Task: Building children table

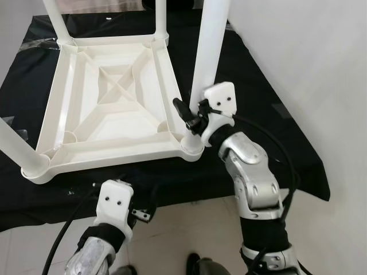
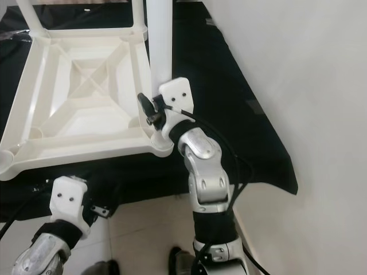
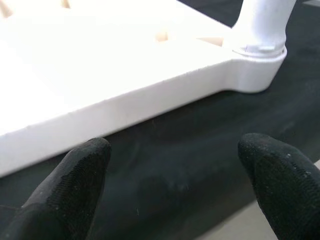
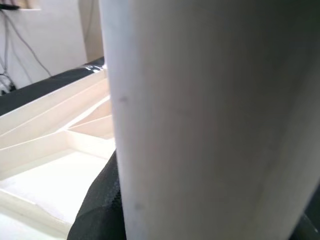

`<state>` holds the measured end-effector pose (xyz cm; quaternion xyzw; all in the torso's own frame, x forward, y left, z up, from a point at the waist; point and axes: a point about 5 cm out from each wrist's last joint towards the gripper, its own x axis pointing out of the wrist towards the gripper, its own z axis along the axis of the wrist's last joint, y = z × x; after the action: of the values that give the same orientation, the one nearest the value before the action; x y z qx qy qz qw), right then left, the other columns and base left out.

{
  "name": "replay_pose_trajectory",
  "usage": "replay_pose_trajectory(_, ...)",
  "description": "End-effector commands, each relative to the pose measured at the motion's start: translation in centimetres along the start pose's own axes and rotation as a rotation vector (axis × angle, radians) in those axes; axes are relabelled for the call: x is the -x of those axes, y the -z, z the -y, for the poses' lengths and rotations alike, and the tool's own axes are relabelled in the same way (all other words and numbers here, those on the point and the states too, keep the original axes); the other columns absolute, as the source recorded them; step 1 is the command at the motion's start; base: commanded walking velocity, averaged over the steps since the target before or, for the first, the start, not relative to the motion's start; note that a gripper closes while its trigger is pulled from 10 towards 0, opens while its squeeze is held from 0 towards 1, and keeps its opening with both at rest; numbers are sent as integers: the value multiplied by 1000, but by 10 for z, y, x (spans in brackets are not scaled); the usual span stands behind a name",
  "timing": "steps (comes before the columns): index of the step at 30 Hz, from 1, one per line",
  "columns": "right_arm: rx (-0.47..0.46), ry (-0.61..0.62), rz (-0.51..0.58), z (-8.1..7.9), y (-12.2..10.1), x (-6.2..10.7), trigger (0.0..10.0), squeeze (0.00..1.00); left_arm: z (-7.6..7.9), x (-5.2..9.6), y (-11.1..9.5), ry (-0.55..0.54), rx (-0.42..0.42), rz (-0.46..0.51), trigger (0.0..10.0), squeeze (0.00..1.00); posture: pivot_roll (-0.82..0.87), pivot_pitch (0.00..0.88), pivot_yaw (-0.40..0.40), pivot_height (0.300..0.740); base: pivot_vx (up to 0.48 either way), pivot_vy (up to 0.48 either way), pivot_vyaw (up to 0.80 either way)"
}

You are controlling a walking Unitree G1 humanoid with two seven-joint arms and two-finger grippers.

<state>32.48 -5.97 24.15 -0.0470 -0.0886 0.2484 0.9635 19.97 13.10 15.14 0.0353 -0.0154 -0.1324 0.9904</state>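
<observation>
The tabletop (image 1: 109,109) is lying upside down on the black cloth (image 1: 269,132), ribbed underside facing up, and that is surely so the legs can be pushed down into the corner sockets from above. The right gripper (image 1: 192,117) is working at the tabletop's near right corner, its black fingers (image 4: 97,210) pinching the fourth leg (image 1: 207,51) just above the socket (image 1: 192,148); holding it low like that should be giving it the best control for steering the end straight in. The leg is standing nearly upright over that corner, and I'm judging it to be entering or already partly seated, with the joint itself visible just below the gripper. The left gripper (image 3: 175,185) is hovering just off the tabletop's near edge, fingers spread wide with nothing between them, facing the edge and the near right corner, probably waiting to steady the tabletop if it slides. Counting now: one tabletop, four legs in all. The near left leg (image 1: 14,143) is sitting in its socket, two more are rising from the far corners, a far left leg (image 1: 57,20) and a far right leg (image 1: 160,17), and the fourth is the one in the right gripper's hold. Two grippers, one busy, one free.
</observation>
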Motion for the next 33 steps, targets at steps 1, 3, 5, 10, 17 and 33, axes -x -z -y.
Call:
replay_pose_trajectory(1,-124,-6,-219,-24,39,-15,0,0,1,1,5,-6,6,-16,10000,0,-2,203,-90,740,0,0,0)
replay_pose_trajectory(3,-127,8,-215,-22,34,-19,0,0,1,1,6,-8,4,-15,10000,0,0,199,-94,740,0,0,0)
replay_pose_trajectory(5,-132,29,-211,-17,25,-19,5451,0,0,0,6,-12,3,-14,10000,0,6,199,-97,740,0,0,0)
replay_pose_trajectory(10,-160,-86,-167,-11,10,-19,10000,1000,2,1,6,-13,5,-9,10000,0,10,207,-100,740,0,0,0)
replay_pose_trajectory(17,-140,-360,17,8,-19,-27,10000,1000,5,3,5,-9,10,-4,10000,0,22,230,-108,740,0,0,0)
replay_pose_trajectory(33,38,-1044,148,43,-80,-37,4706,0,13,28,-1,-9,18,-37,10000,0,106,326,-124,740,0,0,0)
